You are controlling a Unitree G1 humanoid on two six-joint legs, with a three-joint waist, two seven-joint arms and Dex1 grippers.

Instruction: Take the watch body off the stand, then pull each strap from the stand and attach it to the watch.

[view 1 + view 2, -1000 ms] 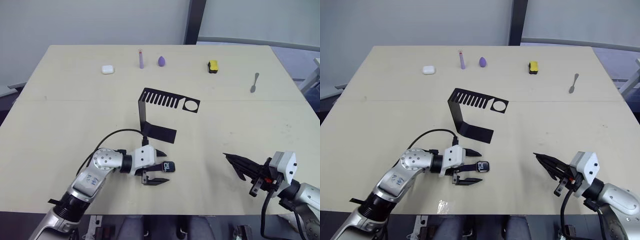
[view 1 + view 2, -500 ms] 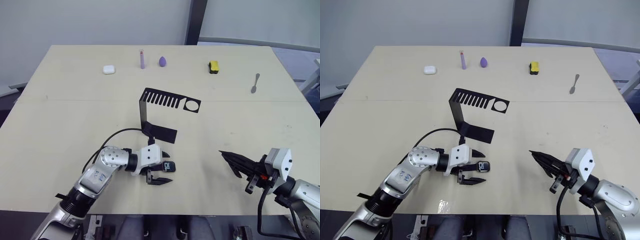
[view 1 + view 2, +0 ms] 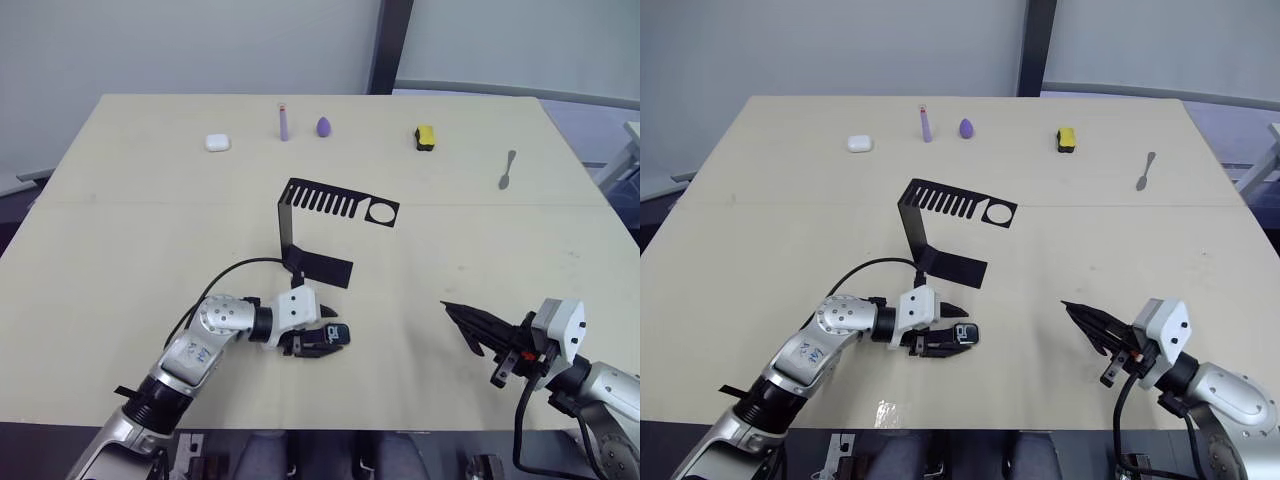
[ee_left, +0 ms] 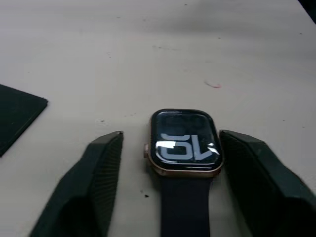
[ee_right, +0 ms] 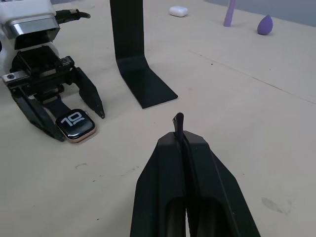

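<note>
The watch body (image 4: 185, 143), black screen with a pale gold rim, lies flat on the table in front of the stand (image 3: 300, 225). One dark strap (image 4: 185, 210) is joined to it and runs back toward my left gripper (image 3: 325, 340). That gripper is open, with a finger on each side of the watch body and a small gap on the left side only. My right gripper (image 5: 178, 131) hovers low over the table to the right, shut on a thin dark strap (image 5: 177, 120) whose tip pokes out between the fingers. The stand's comb top plate (image 3: 335, 202) is bare.
Along the far edge lie a white earbud case (image 3: 216, 143), a purple tube (image 3: 284, 122), a purple egg-shaped sponge (image 3: 323, 126), a yellow-and-black block (image 3: 425, 135) and a spoon (image 3: 508, 170). A black cable (image 3: 235, 272) loops from my left arm toward the stand's base.
My left gripper's fingers have drawn in from a wide spread to sit close beside the watch body. The right gripper has stayed about where it was, still holding its strap.
</note>
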